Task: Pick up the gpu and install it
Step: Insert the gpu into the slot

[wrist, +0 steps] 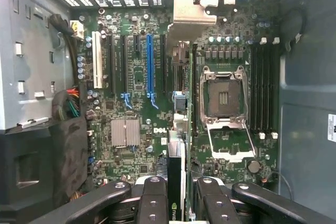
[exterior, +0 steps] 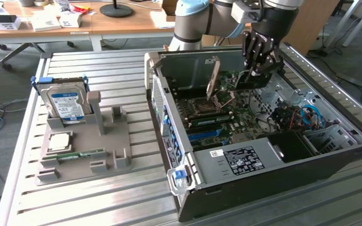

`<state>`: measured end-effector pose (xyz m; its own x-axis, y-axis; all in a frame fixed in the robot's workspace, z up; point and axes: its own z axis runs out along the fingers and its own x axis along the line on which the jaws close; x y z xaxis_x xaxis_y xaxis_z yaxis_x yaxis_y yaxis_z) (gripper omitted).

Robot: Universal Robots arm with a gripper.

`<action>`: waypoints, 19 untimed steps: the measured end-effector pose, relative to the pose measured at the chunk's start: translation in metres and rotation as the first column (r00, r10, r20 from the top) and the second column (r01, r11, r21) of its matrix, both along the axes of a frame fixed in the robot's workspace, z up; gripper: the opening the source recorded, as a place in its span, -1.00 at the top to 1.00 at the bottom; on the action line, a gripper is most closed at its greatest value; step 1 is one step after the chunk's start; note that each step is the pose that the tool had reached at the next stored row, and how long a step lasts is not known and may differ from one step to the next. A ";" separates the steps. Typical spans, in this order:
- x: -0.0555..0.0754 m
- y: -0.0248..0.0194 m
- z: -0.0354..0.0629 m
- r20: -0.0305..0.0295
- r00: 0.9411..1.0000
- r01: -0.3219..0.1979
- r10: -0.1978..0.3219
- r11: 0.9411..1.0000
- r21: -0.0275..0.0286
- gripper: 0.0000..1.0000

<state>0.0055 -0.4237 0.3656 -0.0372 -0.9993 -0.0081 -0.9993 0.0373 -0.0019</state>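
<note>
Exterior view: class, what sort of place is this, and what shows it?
Probably a robotics lab or workshop for computer assembly: a robot arm reaches into an open computer case on a slatted metal table, with cluttered wooden desks behind.

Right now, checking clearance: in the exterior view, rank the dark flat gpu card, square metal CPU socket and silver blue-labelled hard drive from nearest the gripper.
1. Dark flat gpu card: clamped in the gripper.
2. Square metal CPU socket: on the motherboard nearby.
3. Silver blue-labelled hard drive: outside the case, exterior view's left.
</note>
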 end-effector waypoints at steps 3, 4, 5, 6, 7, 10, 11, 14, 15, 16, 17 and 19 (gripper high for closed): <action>-0.001 0.0000 -0.0053 0.000 1.000 0.000 0.000 1.000 0.000 0.47; -0.001 0.0000 -0.0071 0.000 1.000 0.000 0.000 1.000 0.000 0.47; -0.002 0.0000 -0.0087 0.000 1.000 0.000 0.000 1.000 0.000 0.47; -0.002 0.0000 -0.0099 0.000 1.000 0.000 0.000 1.000 0.000 0.47; -0.002 0.0000 -0.0103 0.000 1.000 0.000 0.000 1.000 0.000 0.47; -0.002 0.0000 -0.0103 0.000 1.000 0.000 0.000 1.000 0.000 0.47; -0.002 0.0000 -0.0103 0.000 1.000 0.000 0.000 1.000 0.000 0.47; -0.005 0.0000 -0.0106 0.000 1.000 0.000 0.000 1.000 0.000 0.47; -0.006 0.0000 -0.0107 0.000 1.000 0.000 0.000 1.000 0.000 0.47; -0.008 0.0000 -0.0107 0.000 1.000 0.000 0.000 1.000 0.000 0.47; -0.010 0.0000 -0.0108 0.000 1.000 0.000 0.000 1.000 0.000 0.47; -0.014 0.0000 -0.0110 0.000 1.000 0.000 0.000 1.000 0.000 0.47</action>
<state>-0.0081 -0.4238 0.3546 -0.0376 -0.9993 -0.0080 -0.9993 0.0377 -0.0019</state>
